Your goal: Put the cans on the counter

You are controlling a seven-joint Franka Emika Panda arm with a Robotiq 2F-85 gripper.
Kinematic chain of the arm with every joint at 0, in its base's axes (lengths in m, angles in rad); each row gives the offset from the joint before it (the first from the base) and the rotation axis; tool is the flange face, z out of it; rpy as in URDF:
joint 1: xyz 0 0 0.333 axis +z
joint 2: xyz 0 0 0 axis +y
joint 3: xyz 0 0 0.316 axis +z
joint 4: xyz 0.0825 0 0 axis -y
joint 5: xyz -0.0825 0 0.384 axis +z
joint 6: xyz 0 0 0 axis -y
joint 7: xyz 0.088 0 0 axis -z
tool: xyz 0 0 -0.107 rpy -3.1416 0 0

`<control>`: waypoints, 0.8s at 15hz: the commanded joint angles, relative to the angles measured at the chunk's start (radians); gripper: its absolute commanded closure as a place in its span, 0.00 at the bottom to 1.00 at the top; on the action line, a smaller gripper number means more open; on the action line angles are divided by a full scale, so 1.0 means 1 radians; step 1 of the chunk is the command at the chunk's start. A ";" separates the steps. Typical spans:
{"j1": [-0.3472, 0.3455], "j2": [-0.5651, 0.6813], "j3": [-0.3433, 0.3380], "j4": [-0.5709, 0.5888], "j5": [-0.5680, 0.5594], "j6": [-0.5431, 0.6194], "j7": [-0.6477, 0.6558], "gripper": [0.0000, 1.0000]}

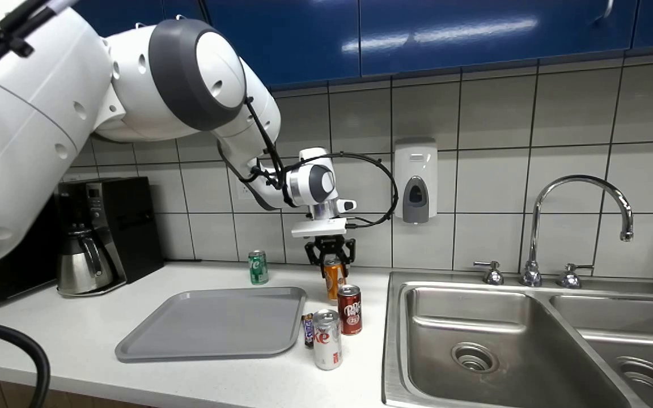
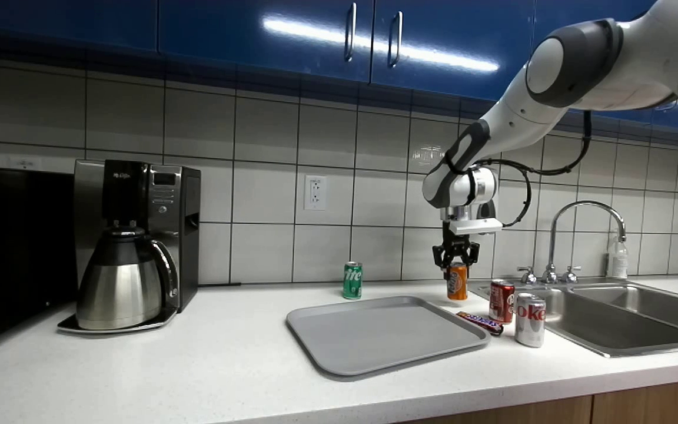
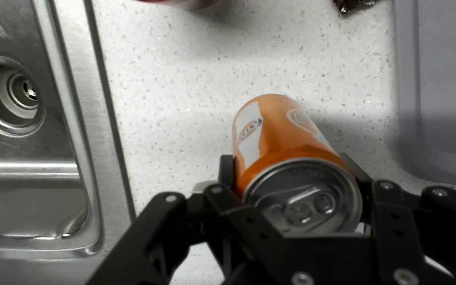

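My gripper is shut on the upper part of the orange can, one finger on either side below its rim. In both exterior views that can is upright with its base at or very close to the counter; contact cannot be told. The dark red can stands on the counter nearer the front edge, just cut by the top of the wrist view. Beside it is the silver-white can. Farther back stands a green can.
A flat grey tray lies beside the cans, with a wrapped candy bar at its edge. The steel sink borders the can area opposite the tray, with a tall faucet. A coffee maker stands farther off.
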 commanded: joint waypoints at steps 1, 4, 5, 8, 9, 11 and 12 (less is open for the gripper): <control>-0.027 -0.005 0.028 0.018 0.012 -0.020 -0.040 0.62; -0.033 -0.005 0.035 0.012 0.021 -0.019 -0.056 0.62; -0.035 -0.004 0.037 0.011 0.025 -0.018 -0.061 0.62; -0.043 0.000 0.045 0.009 0.034 -0.016 -0.072 0.62; -0.043 -0.001 0.044 0.007 0.032 -0.016 -0.073 0.62; -0.044 0.000 0.044 0.006 0.030 -0.016 -0.075 0.62; -0.045 0.001 0.044 0.006 0.030 -0.016 -0.076 0.62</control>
